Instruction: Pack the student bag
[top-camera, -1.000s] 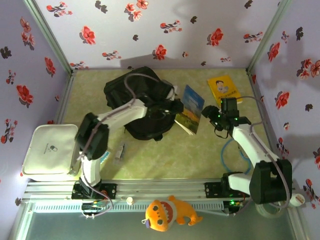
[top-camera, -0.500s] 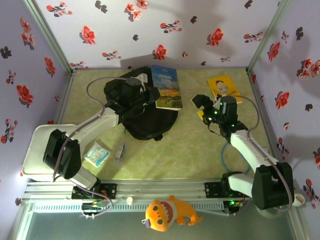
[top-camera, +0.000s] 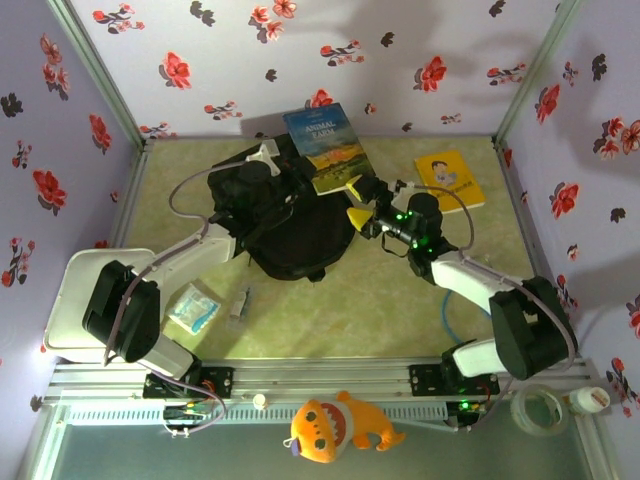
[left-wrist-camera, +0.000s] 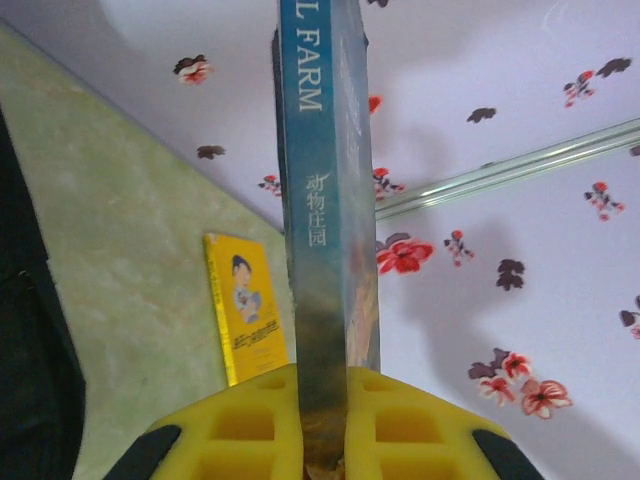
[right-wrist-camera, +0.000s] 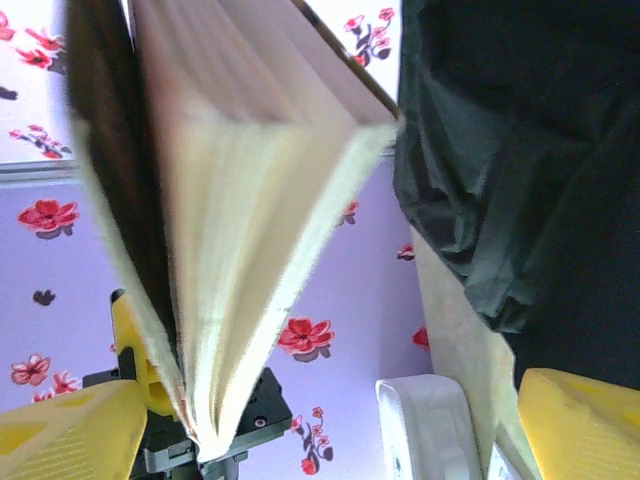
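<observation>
**Top external view: blue book gripped above the student bag**

Top external footage showed the student bag (top-camera: 290, 225), black and slumped, lying on the green tabletop (top-camera: 400, 300) towards the far wall, left of centre. A blue book (top-camera: 325, 145) titled "Animal Farm" was held up over the bag's far right edge, its cover tilted towards the camera. The book was pinched by the left hand (top-camera: 285, 165), whose arm was stretched across the bag from the near left. From the left wrist, the yellow fingers (left-wrist-camera: 420, 420) were seen pressed against both faces of the book at its lower end (left-wrist-camera: 322, 420), the spine facing the lens.

The right hand (top-camera: 357, 200) was placed just beside the bag's right edge, below the book, with its yellow fingers spread wide. From the right wrist, the book's fanned page edges (right-wrist-camera: 250, 200) were seen between those spread fingers (right-wrist-camera: 70, 430), with the bag's dark fabric (right-wrist-camera: 520, 150) to the right. Whether either finger touched the book could not be told.

Further out, a yellow book (top-camera: 450, 178) lay flat near the far right corner. A white case (top-camera: 75, 300) rested at the near left, a small packet (top-camera: 193, 308) beside it. An orange plush toy (top-camera: 335, 425) lay at the front rail.
</observation>
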